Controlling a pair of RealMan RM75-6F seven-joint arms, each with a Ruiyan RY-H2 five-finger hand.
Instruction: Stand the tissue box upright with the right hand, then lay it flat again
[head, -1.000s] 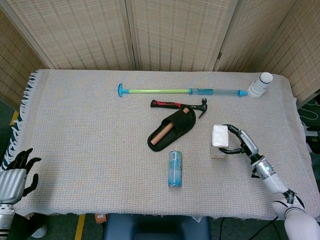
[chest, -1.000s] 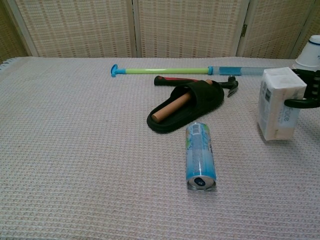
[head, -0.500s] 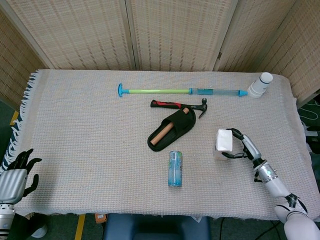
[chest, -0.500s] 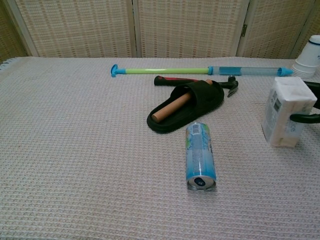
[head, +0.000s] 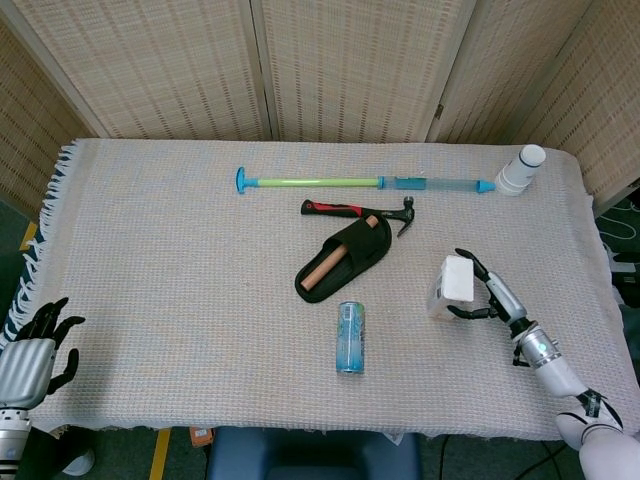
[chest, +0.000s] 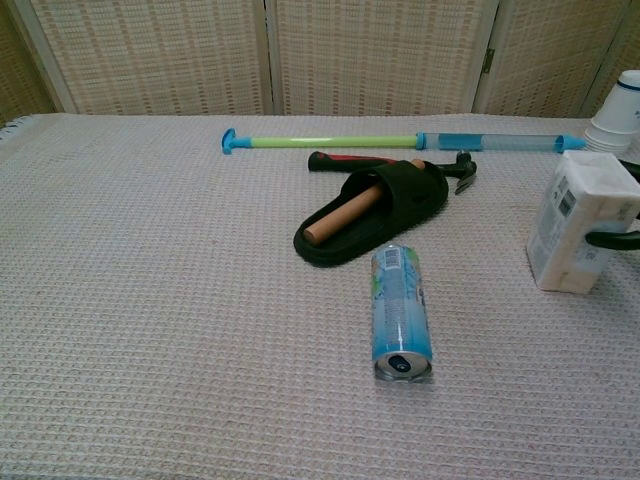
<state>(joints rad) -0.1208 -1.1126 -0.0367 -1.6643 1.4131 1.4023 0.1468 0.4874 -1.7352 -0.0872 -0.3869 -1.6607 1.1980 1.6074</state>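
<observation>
The tissue box (head: 451, 285) stands on end at the tabletop's (head: 180, 240) four o'clock side, upright with its base flat on the cloth. In the chest view the tissue box (chest: 580, 236) shows at the right edge, its lower end on the woven cloth. The right hand holds the box from the three o'clock side: one dark finger wraps over the top far corner and another curls around the near side, visible in the chest view as a black curve (chest: 612, 239) against the white pack. The right forearm runs off toward five o'clock.

The left hand (head: 38, 352) hangs past the tabletop's edge at about eight o'clock, fingers spread apart and holding nothing.

Near the middle of the tabletop a black slipper (head: 345, 258) lies with a brown wooden cylinder (head: 327, 267) tucked inside it. At six o'clock from the slipper a blue drink can (head: 350, 338) lies on its side, its open end facing the near edge. At twelve o'clock from the slipper a hammer (head: 360, 211) with a red and black handle lies across the cloth, its head touching the slipper's far end. Beyond it a long green and blue rod (head: 365, 182) lies crosswise. A stack of white paper cups (head: 522, 169) stands at the rod's three o'clock end, near the far right corner.
</observation>
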